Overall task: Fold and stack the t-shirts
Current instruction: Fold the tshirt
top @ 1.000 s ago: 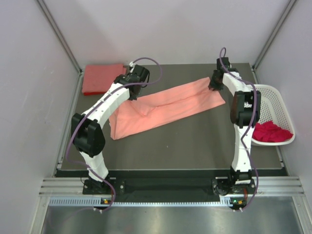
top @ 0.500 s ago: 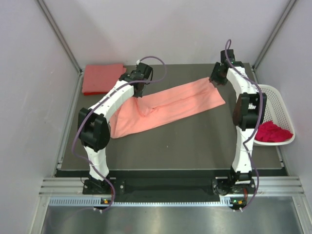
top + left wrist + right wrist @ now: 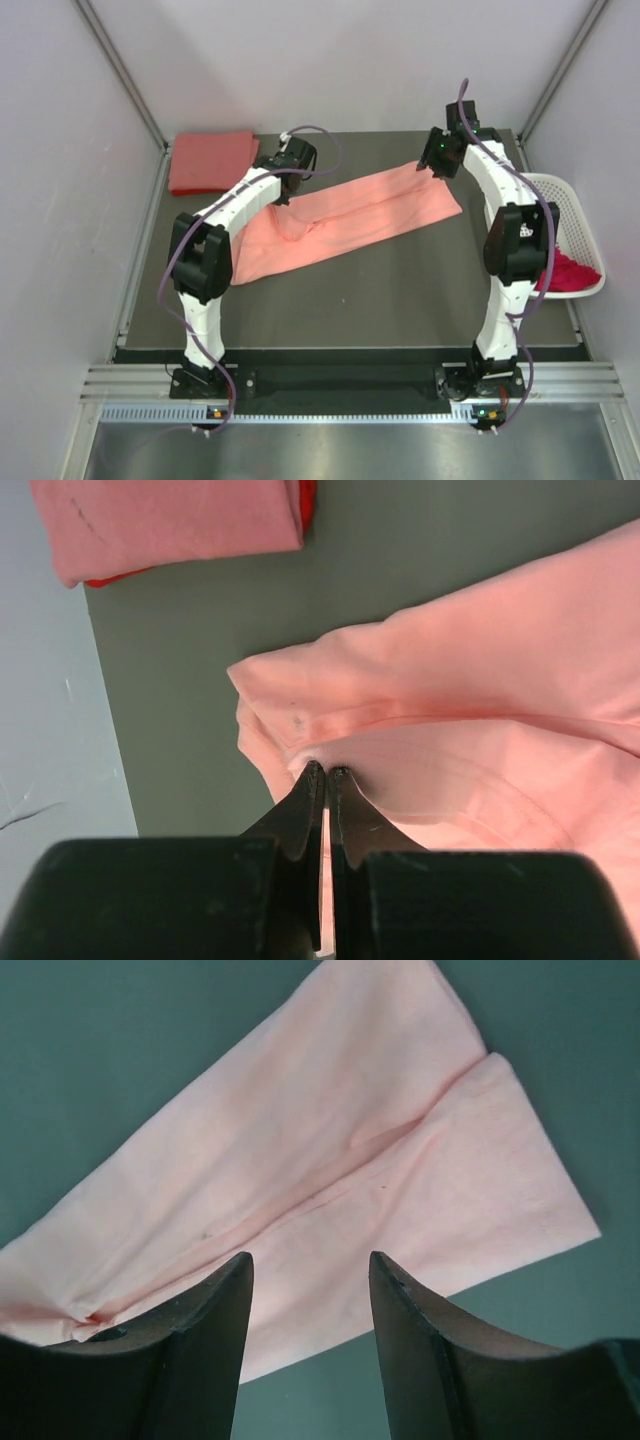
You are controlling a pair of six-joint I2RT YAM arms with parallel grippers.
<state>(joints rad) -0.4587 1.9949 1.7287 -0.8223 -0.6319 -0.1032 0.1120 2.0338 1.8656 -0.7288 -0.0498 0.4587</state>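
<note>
Salmon-pink cotton t-shirt [image 3: 340, 215] lies long and folded across the dark table [image 3: 400, 290]. Left fingers [image 3: 300, 815] are pinched together on its bunched edge; right fingers [image 3: 205, 1325] stand apart above its other end.

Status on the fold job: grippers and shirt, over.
Left gripper shut on salmon-pink shirt, left end. Right gripper open above its right end. Shirt folded into long strip. Nothing blocking.
</note>
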